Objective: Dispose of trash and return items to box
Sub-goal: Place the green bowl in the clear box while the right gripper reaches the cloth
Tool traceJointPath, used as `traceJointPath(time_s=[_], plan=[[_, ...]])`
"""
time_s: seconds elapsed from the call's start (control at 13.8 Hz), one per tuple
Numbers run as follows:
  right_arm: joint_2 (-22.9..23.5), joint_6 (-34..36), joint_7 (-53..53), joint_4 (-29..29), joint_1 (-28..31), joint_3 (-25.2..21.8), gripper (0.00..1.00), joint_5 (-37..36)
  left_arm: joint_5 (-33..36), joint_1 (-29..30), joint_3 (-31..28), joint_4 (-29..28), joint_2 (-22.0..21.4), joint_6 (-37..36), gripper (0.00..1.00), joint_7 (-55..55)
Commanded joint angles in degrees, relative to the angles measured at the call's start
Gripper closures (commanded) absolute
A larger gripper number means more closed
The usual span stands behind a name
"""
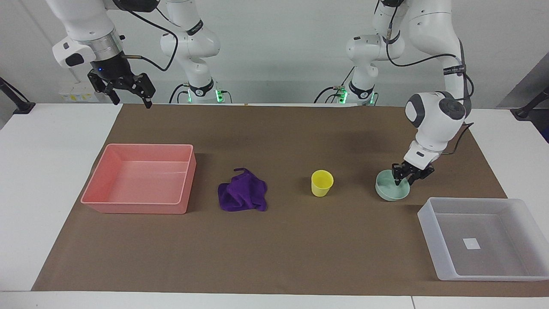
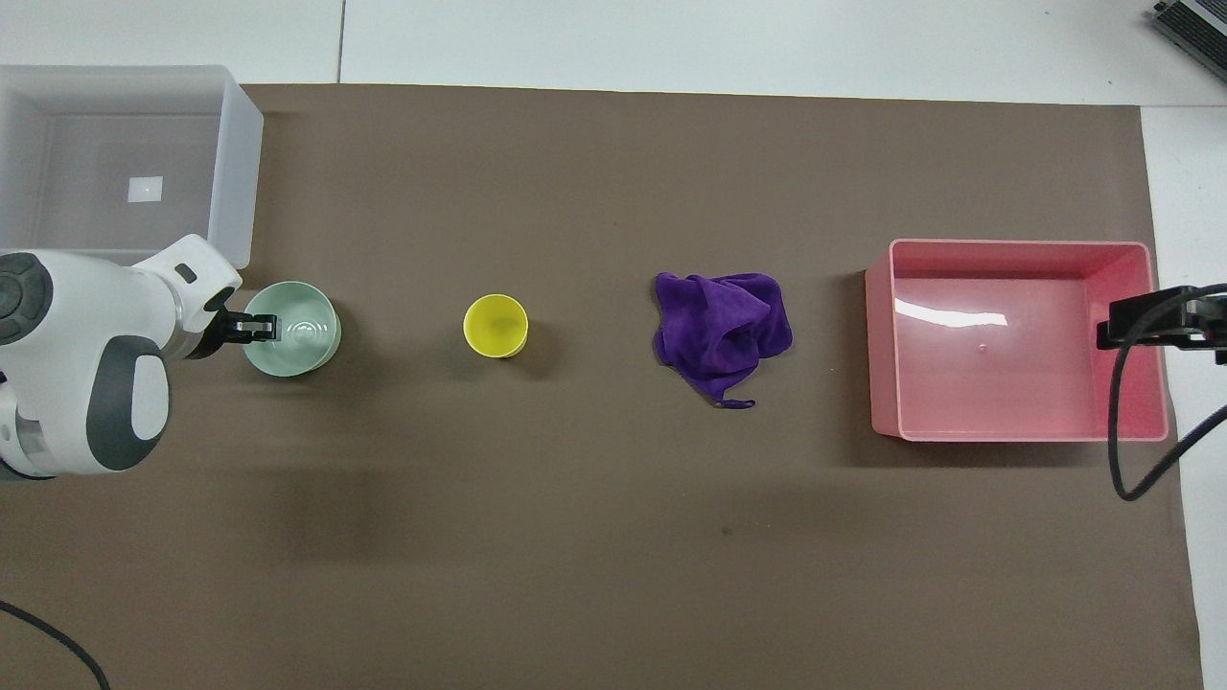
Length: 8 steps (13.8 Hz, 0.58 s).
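The mint-green bowl (image 1: 389, 191) (image 2: 299, 335) stands on the brown mat, toward the left arm's end. My left gripper (image 1: 406, 177) (image 2: 252, 329) is down at the bowl's rim, one finger inside and one outside, closing on the rim. The yellow cup (image 1: 321, 183) (image 2: 496, 326) stands upright beside the bowl, mid-table. The purple cloth (image 1: 243, 195) (image 2: 724, 331) lies crumpled beside the cup. The translucent box (image 1: 429, 223) (image 2: 240, 172) is empty, farther from the robots than the bowl. My right gripper (image 1: 130, 93) (image 2: 1155, 321) waits open, raised over the pink bin's outer edge.
An empty pink bin (image 1: 137, 208) (image 2: 882, 345) sits at the right arm's end of the mat, beside the cloth. A black cable (image 2: 1122, 422) hangs from the right arm over the bin's corner.
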<state>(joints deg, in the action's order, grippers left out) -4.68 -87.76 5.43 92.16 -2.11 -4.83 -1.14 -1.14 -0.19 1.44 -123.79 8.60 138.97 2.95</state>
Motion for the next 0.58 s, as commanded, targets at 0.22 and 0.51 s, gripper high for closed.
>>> traceJointPath(time_s=[0.22, 0.51], plan=[[-1.7, -0.2, -2.1, 1.9, 0.5, 0.3, 0.00, 0.1, 0.3, 0.8, 0.1, 0.3, -1.3, 0.4, 1.00, -0.5], [-2.2, -2.7, -1.7, 4.1, -0.1, 1.1, 0.00, 0.2, 0.3, 2.4, 0.1, 8.9, -1.1, -8.2, 1.00, -0.1]])
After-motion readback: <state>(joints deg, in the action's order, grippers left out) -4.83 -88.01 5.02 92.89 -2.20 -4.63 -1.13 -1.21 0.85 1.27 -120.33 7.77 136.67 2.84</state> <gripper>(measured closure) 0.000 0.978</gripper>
